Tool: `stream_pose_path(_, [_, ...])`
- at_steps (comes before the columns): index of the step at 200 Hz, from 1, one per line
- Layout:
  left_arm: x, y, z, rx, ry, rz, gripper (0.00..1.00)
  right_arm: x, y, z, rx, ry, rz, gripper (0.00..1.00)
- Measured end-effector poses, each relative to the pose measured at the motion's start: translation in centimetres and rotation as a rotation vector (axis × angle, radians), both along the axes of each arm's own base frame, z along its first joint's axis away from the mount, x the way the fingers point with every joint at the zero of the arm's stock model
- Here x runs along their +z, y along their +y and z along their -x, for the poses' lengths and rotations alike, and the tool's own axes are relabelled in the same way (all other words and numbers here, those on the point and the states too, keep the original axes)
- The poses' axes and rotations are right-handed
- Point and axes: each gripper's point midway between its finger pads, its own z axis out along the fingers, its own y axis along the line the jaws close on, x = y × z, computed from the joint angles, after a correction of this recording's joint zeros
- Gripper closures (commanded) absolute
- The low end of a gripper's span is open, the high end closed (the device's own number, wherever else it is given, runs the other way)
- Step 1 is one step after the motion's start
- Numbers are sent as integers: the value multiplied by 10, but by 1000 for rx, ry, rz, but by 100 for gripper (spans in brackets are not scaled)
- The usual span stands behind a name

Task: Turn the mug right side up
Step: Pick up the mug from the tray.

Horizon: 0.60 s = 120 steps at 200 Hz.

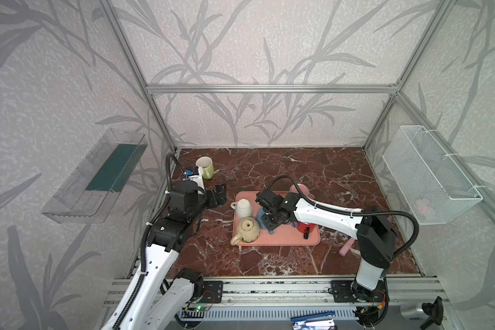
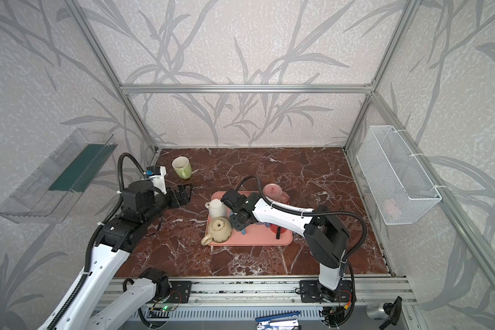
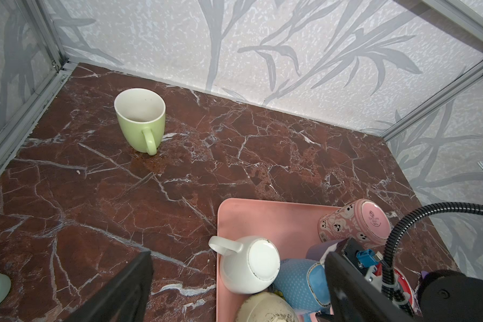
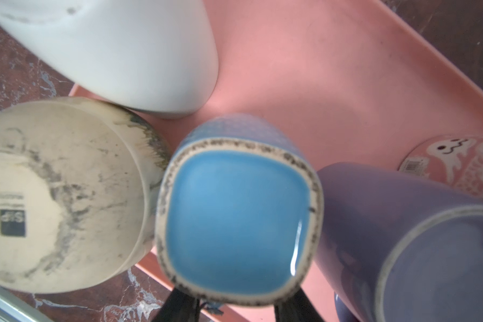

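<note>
Several mugs stand upside down on a pink tray (image 1: 283, 241): a white one (image 1: 243, 208), a cream one (image 1: 247, 228) and a blue mug (image 1: 261, 218) between them. My right gripper (image 1: 270, 225) reaches down at the blue mug's front side. In the right wrist view the blue mug's square base (image 4: 237, 220) fills the middle. Both dark fingers (image 4: 179, 306) run under it, so their tips are hidden. My left gripper (image 1: 219, 195) hangs open over the table left of the tray, holding nothing. A green mug (image 1: 205, 167) stands upright at the back left.
A pink ghost-print mug (image 1: 299, 190) stands upside down at the tray's back. A purple mug (image 4: 402, 237) and a red one (image 1: 305, 227) crowd the tray's right. A pink stick (image 1: 346, 248) lies near the right arm. A wire basket (image 1: 432, 174) and a clear shelf (image 1: 97, 177) hang on the side walls.
</note>
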Motion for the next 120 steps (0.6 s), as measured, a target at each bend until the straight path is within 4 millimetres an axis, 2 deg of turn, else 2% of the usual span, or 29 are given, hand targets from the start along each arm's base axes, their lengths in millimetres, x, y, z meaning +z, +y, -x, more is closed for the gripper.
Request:
stream_pose_path(24, [0,0,0,0,0,0,6,0,-2,-1,2,2,8,66])
stream_pose_path(120, [-1,0,0,0,3,-1,6,-14,-2,-6,14,28,56,62])
